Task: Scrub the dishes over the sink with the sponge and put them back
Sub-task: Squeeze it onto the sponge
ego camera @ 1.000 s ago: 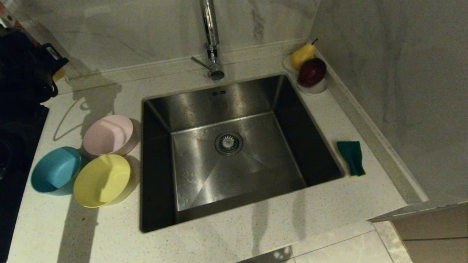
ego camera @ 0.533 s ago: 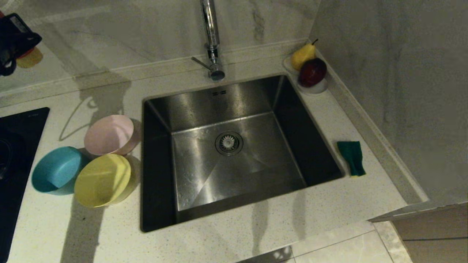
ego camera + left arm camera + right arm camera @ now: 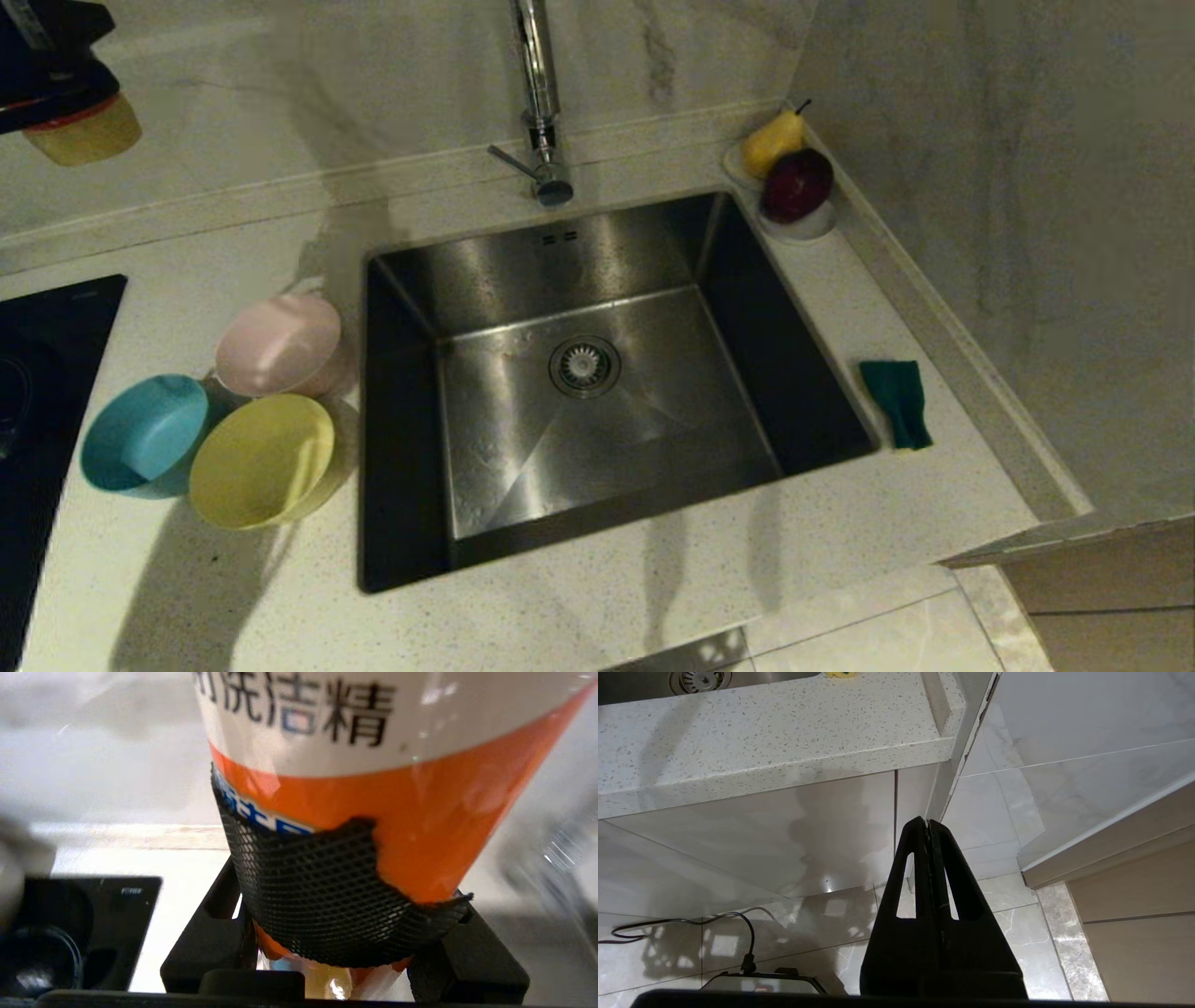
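Left gripper (image 3: 56, 84), raised at the far left above the counter (image 3: 653, 579), fingers clamped on a dish-soap bottle (image 3: 373, 788) with orange-and-white label. Below and nearer than this gripper: pink bowl (image 3: 278, 345), blue bowl (image 3: 143, 432) and yellow bowl (image 3: 261, 460), clustered on the counter just beside the sink (image 3: 597, 373). Sponge (image 3: 896, 403) well apart from the gripper, across the sink, green face up. Right gripper (image 3: 929, 826) hangs below the counter edge, fingers pressed together, empty. Speckled pale stone counter; marble wall; black hob (image 3: 37, 373) at left.
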